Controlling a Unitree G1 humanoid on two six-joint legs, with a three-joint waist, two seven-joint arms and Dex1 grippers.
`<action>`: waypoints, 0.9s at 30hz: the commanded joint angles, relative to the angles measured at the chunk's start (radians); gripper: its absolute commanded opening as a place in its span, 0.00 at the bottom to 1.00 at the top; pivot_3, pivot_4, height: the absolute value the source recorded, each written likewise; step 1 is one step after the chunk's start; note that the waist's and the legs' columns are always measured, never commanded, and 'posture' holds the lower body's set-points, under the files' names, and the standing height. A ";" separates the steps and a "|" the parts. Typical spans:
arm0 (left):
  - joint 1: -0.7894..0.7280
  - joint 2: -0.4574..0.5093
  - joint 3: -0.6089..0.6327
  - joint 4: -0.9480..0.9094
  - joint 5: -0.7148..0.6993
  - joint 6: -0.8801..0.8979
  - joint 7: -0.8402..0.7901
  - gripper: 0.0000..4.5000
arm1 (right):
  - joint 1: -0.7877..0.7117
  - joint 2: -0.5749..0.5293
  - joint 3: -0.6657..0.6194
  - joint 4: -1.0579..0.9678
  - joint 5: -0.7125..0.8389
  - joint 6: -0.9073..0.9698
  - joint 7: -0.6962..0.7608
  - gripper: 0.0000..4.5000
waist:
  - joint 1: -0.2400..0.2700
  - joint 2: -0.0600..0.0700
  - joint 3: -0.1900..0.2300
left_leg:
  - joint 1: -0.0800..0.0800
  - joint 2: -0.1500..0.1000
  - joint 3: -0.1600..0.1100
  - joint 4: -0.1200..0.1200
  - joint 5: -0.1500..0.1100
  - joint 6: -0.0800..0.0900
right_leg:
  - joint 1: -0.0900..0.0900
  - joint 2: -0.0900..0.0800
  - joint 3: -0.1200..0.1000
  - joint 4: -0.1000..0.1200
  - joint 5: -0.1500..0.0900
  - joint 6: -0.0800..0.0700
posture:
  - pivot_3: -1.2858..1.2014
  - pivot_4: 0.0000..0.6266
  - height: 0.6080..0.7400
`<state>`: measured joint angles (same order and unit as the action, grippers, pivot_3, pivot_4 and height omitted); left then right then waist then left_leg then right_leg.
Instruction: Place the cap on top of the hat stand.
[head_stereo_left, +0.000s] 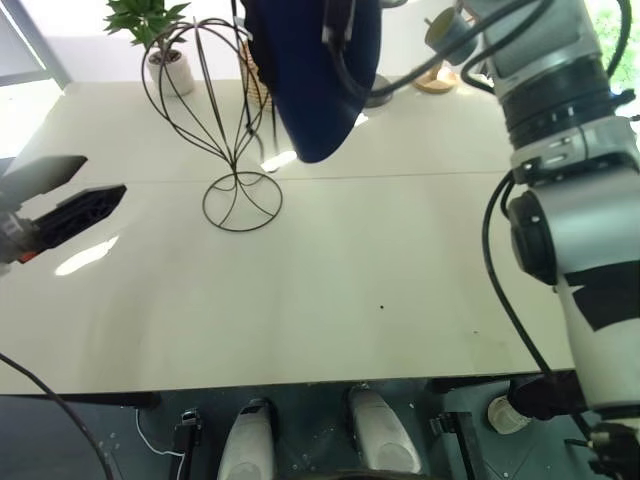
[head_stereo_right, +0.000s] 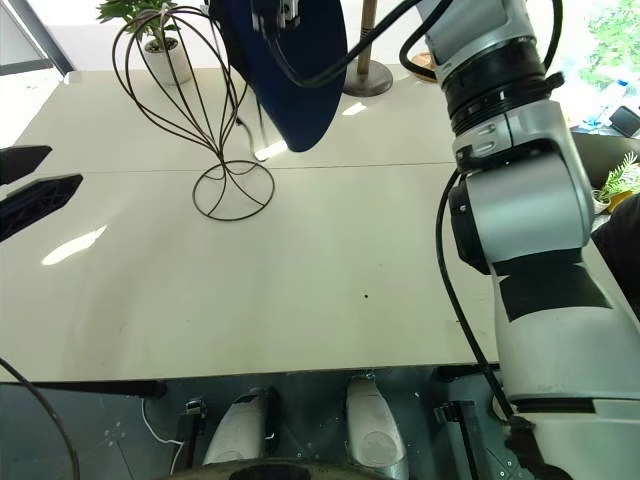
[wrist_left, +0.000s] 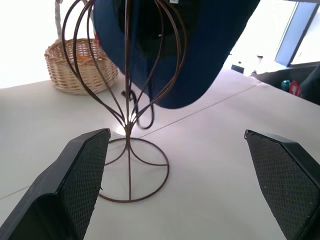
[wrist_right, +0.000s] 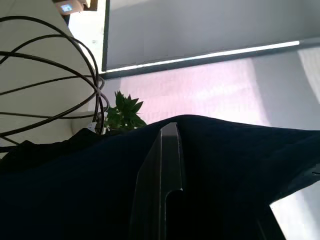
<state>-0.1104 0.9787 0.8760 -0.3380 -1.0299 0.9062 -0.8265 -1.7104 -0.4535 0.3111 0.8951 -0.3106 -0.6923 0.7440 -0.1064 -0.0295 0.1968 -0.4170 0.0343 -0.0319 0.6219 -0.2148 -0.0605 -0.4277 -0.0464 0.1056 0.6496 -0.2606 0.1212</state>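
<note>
Cap (head_stereo_left: 318, 80) hangs in the air just R of hat stand's (head_stereo_left: 222, 120) cage top, brim edge drooping toward worktop (head_stereo_left: 350, 280), well above it. Not on stand; in L wrist view the cap sits behind the cage wires, overlapping them.

R pincer (wrist_right: 167, 165): closed tight on cap fabric, finger pressed into the navy cloth (R wrist view). R arm reaches up and across toward stand.

L pincer (wrist_left: 185, 185): jaws wide apart, holding nothing, level, aimed at stand's looped base from stand's L side, well apart from it.

Stand upright on worktop. Wicker basket (wrist_left: 80, 65) and potted plant (head_stereo_left: 160, 40) behind stand.
</note>
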 joint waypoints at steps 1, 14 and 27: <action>-0.001 0.024 0.042 -0.002 -0.006 -0.025 -0.004 1.00 | -0.043 -0.020 0.018 -0.013 -0.053 -0.176 -0.049 0.00 | 0.000 0.000 0.000 | 0.000 0.000 0.000 0.000 0.000 0.000 | 0.000 0.000 0.000 0.000 -0.001 -0.002 | 0.52 0.24 1.00; 0.016 0.045 0.053 0.033 0.013 -0.046 -0.022 1.00 | -0.052 -0.078 0.209 -0.124 -0.683 -0.428 -0.721 0.00 | -0.013 0.000 0.000 | 0.000 0.000 0.000 0.000 0.001 -0.002 | -0.002 0.000 0.001 0.002 -0.001 -0.003 | 0.52 0.24 1.00; 0.037 0.063 0.087 0.030 0.007 -0.033 -0.030 1.00 | 0.143 -0.127 0.333 -0.322 -0.977 -0.365 -1.028 0.00 | -0.018 -0.001 0.000 | 0.000 0.000 -0.001 0.000 0.001 -0.002 | -0.002 0.000 0.001 0.005 -0.001 -0.002 | 0.52 0.24 1.00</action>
<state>-0.0718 1.0211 0.9277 -0.2951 -1.0149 0.8832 -0.8521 -1.5229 -0.5841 0.6611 0.5873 -1.2588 -1.1195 -0.2318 -0.1245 -0.0301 0.1965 -0.4164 0.0340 -0.0326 0.6223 -0.2135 -0.0623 -0.4295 -0.0463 0.1065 0.6547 -0.2618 0.1186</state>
